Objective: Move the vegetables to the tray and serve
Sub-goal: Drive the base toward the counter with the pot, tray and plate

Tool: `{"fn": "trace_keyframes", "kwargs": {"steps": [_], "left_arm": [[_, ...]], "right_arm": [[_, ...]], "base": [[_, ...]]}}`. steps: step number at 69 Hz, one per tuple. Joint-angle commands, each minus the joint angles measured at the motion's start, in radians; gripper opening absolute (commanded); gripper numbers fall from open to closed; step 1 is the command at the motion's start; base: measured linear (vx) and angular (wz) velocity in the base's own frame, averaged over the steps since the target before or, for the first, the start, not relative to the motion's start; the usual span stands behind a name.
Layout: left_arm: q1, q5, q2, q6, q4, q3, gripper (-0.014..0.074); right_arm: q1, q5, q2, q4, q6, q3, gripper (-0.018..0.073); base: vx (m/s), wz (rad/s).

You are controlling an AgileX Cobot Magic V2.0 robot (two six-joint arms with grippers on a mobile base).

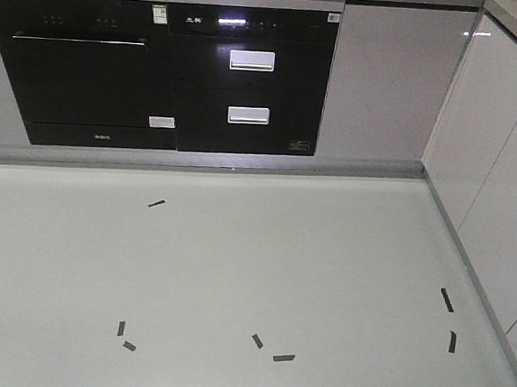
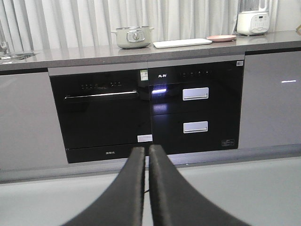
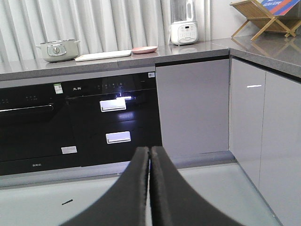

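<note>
1. The vegetables do not show in any view, so you cannot tell where the lettuce lies. It may be on the pink plate [image 3: 144, 49], but the angle is too flat to say.
2. The tray [image 2: 182, 43] lies flat on the surface [image 2: 84, 54], between the lidded pot [image 2: 134, 36] and the pink plate, and looks bare from this low angle.
3. By my reading nothing of the transfer is done. You have yet to reach the surface, pick up the leaf, lay it on the tray and serve.
4. Your left hand [image 2: 146, 149] is closed on nothing, held low and pointing level at the black oven fronts [image 2: 101, 117].
5. Your right hand [image 3: 150, 149] is likewise closed and empty, well apart from the tray.
6. The front view shows only the floor [image 1: 233, 273] with tape marks [image 1: 284, 358], the cabinets and the black oven fronts, and neither arm is in it.
</note>
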Motion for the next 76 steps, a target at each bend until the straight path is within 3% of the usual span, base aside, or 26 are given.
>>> {"fn": "trace_keyframes", "kwargs": {"steps": [1, 76], "left_arm": [[-0.002, -0.076, -0.015, -0.007, -0.005, 0.023, -0.0006], [-0.002, -0.076, -0.015, -0.007, -0.005, 0.023, -0.0006]], "right_arm": [[-0.003, -0.077, -0.005, -0.008, -0.001, 0.016, -0.0003], [-0.003, -0.077, -0.005, -0.008, -0.001, 0.016, -0.0003]], "base": [[0.00, 0.00], [0.00, 0.00]]}}
